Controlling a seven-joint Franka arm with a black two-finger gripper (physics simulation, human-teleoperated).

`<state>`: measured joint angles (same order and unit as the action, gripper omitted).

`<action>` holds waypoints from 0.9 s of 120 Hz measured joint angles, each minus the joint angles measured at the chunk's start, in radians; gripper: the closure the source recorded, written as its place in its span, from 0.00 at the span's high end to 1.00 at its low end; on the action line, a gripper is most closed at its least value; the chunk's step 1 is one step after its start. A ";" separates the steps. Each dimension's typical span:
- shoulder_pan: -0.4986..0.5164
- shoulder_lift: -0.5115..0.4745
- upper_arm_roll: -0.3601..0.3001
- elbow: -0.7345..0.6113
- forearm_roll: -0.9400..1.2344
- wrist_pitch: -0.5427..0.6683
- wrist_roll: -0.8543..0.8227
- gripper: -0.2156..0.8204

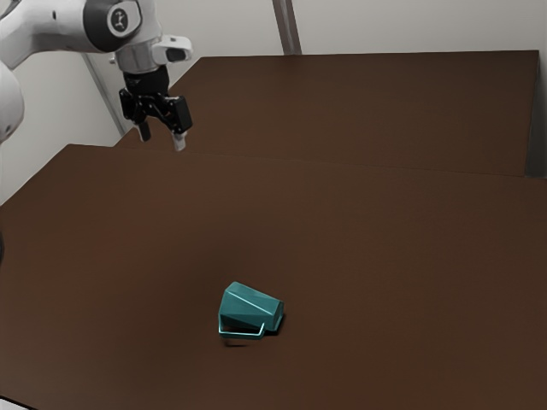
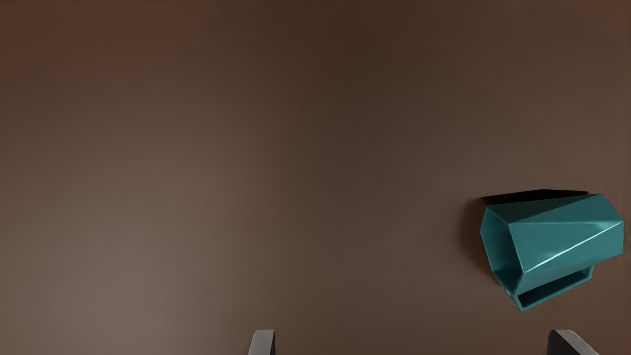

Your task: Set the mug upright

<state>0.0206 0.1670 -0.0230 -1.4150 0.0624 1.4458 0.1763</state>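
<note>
Open gripper (image 1: 162,141) up high, teal mug (image 1: 249,309) lying on its side

From where I'm standing, the white arm (image 1: 64,27) comes in at the exterior view's upper left, its black hand pointing down. The two fingers stand wide apart with nothing between them, well away from the mug.

Further right and much nearer to me, the mug lies tipped over on the brown table (image 1: 385,256), its handle (image 1: 241,334) on the side facing me and a dark shadow against it. The wrist view looks into its hollow mouth (image 2: 501,246); there the mug lies beyond the fingertips, closer to one than to the other.

Behind the table runs a pale wall (image 1: 410,26) with a grey upright strip (image 1: 287,26), and another grey strip (image 1: 536,145) stands at the exterior view's far right.
</note>
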 joint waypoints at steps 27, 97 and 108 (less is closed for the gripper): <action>-0.067 -0.168 0.134 -0.274 -0.088 0.169 0.020 0.79; -0.397 -0.416 0.399 -0.915 -0.497 0.797 -0.154 0.79; -0.417 -0.409 0.398 -0.944 -0.533 0.845 -0.183 0.79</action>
<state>-0.3964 -0.2415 0.3745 -2.3594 -0.4704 2.2905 -0.0072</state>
